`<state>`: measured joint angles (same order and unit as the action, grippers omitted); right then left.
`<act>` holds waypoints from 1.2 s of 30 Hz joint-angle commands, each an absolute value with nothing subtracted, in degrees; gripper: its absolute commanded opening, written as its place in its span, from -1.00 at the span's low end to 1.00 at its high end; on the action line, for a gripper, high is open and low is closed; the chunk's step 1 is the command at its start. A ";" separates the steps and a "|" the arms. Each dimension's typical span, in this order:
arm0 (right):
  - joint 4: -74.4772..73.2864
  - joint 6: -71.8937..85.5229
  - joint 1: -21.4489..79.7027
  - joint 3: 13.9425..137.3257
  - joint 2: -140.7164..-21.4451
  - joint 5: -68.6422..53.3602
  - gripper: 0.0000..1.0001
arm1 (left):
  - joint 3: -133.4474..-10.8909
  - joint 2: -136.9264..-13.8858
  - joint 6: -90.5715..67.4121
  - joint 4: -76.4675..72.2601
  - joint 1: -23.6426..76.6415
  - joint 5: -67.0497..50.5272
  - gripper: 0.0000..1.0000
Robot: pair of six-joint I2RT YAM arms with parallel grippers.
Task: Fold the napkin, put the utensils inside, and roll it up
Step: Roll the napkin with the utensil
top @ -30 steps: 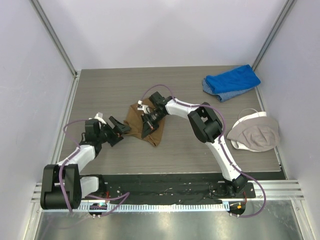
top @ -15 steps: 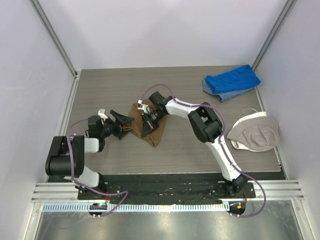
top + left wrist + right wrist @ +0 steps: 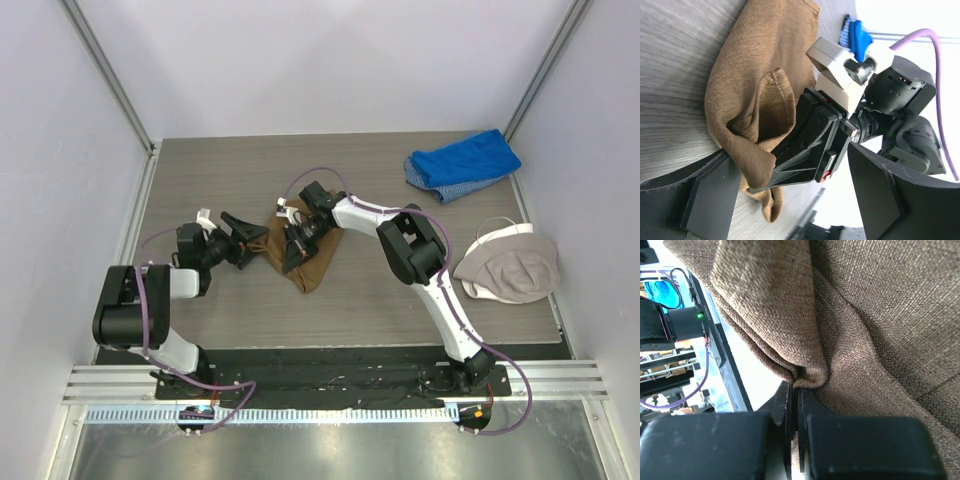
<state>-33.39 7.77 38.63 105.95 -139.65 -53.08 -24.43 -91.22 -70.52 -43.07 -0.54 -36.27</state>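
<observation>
Top view: The napkin (image 3: pixel 303 262) lies crumpled near the middle of the tabletop (image 3: pixel 200 180), narrowing to a point toward the near edge. The right hand (image 3: pixel 297 246) is on top of the napkin, its fingers closed on a raised fold of the fabric. The left hand (image 3: pixel 250 243) is just beside the napkin's left edge, with its fingers spread wide and pointing at the cloth. A blue cloth (image 3: pixel 462 165) lies at the far right corner. A beige-and-white cap-like item (image 3: pixel 508 265) lies at the right edge. Both are well apart from the napkin.

Left wrist view: The left hand's two fingers (image 3: pixel 710 197) stand wide apart and hold nothing. The napkin (image 3: pixel 740 85) and the right hand (image 3: pixel 812 142) lie in the gap ahead of them. The right hand pins a gathered pleat of fabric. Whether the left fingers touch the cloth cannot be determined.

Right wrist view: The right hand's fingers (image 3: pixel 870 450) are pressed almost together, with only a thin slit between them. A pinched ridge of the napkin (image 3: pixel 880 315) enters that slit. The cloth fills most of this view.
</observation>
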 commanded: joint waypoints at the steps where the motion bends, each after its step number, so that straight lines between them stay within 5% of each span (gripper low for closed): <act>1: -33.14 7.29 38.23 105.12 -140.54 -48.34 -0.98 | -28.30 -83.68 -58.39 -30.62 -0.61 -30.51 0.75; 12: -32.70 7.38 37.71 104.41 -140.80 -48.60 -0.98 | -27.60 -81.03 -53.62 -29.28 -0.53 -26.99 0.78; 21: -31.82 8.00 37.53 104.41 -140.89 -49.83 -0.98 | -28.48 -77.17 -43.61 -18.03 1.67 -18.02 0.54; 36: -31.29 9.05 37.53 104.24 -141.50 -49.92 -0.98 | -30.94 -83.75 -42.01 -20.56 3.08 -17.23 0.27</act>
<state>-31.90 9.45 38.06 105.08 -139.65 -53.98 -28.64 -82.52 -43.55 -17.72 2.74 -17.93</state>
